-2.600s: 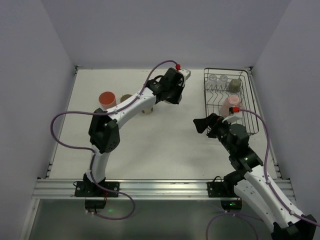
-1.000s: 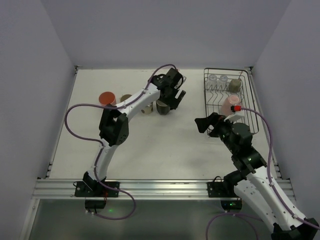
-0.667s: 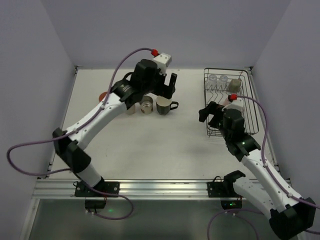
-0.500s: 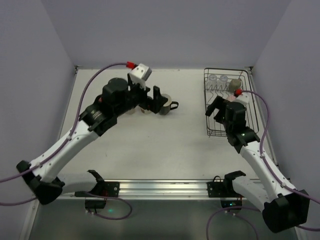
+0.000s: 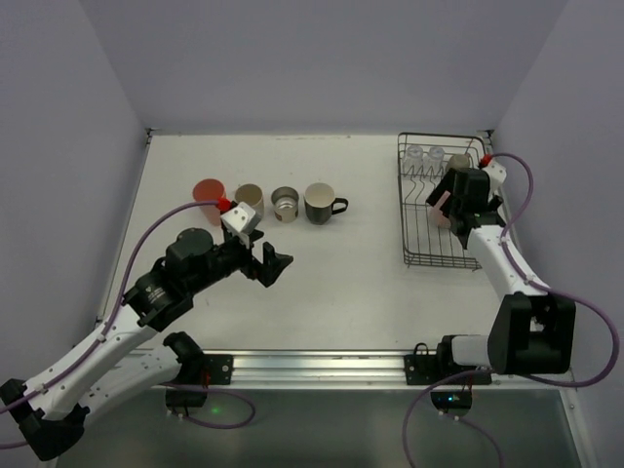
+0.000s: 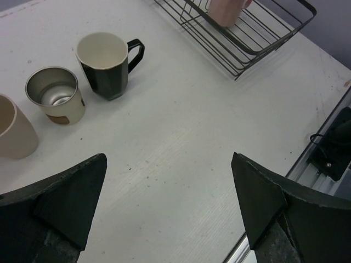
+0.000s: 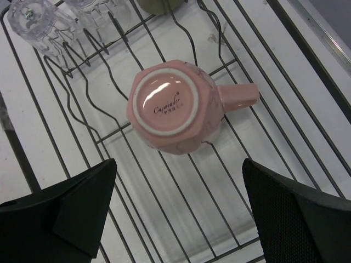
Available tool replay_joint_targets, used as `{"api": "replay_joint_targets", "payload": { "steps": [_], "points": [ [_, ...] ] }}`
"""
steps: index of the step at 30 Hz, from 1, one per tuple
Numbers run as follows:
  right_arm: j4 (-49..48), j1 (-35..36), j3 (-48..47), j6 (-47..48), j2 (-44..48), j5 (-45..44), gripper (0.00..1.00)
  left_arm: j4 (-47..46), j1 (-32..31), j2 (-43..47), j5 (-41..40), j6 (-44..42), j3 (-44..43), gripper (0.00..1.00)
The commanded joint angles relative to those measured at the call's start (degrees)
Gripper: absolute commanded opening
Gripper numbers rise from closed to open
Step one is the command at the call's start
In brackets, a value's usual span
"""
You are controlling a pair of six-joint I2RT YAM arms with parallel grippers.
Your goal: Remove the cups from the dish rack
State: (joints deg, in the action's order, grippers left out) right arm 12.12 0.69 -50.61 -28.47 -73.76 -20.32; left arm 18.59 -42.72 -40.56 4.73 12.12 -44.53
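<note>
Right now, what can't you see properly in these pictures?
1. Pink mug: upside down in the dish rack, inside hidden; in the top view the right arm covers most of it.
2. Grey-olive cup: cut off by the right wrist view's top edge.
3. Tan cup: cut off by the left wrist view's left edge.

Dark mug [image 5: 320, 202] now beside metal cup [image 5: 285, 204]; left hand [image 5: 273, 264] withdrawn; right hand [image 5: 451, 194] moved over pink mug [image 7: 174, 106].
</note>
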Motion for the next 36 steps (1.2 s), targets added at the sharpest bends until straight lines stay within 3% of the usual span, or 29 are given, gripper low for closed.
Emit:
{"api": "replay_joint_targets", "payload": {
  "steps": [1,6,17,21,22,26,36],
  "points": [
    [-1.8,-0.4,-5.7,0.2,-4.3,-2.7,0.99,-2.2,0.0,-1.1,-0.1,-2.7,0.3,1.00],
    [-1.7,-2.2,-9.3,1.2,-9.6,-1.8,0.99,-1.6,0.0,-2.2,3.8,-2.5,0.6,1.00],
    [0.2,-3.0,-14.3,2.6,-21.0,-2.4,0.99,-2.2,0.2,-1.7,3.4,-2.3,1.1,1.00],
    [0.5,-3.0,-15.0,2.6,-22.5,-2.7,0.90,-2.2,0.4,-2.3,3.3,-2.0,1.1,1.00],
    [0.4,-3.0,-14.6,2.5,-21.6,-2.9,0.77,-2.3,0.4,-2.4,3.4,-1.9,1.0,1.00],
    [-1.7,-2.4,-11.5,2.5,-15.2,-3.5,0.53,-3.1,0.4,-2.8,4.1,-1.0,0.8,1.00],
    [-6.1,2.3,-0.4,1.2,6.0,-1.2,0.49,-7.7,0.4,-4.4,9.9,5.4,-0.1,0.99]
  ]
}}
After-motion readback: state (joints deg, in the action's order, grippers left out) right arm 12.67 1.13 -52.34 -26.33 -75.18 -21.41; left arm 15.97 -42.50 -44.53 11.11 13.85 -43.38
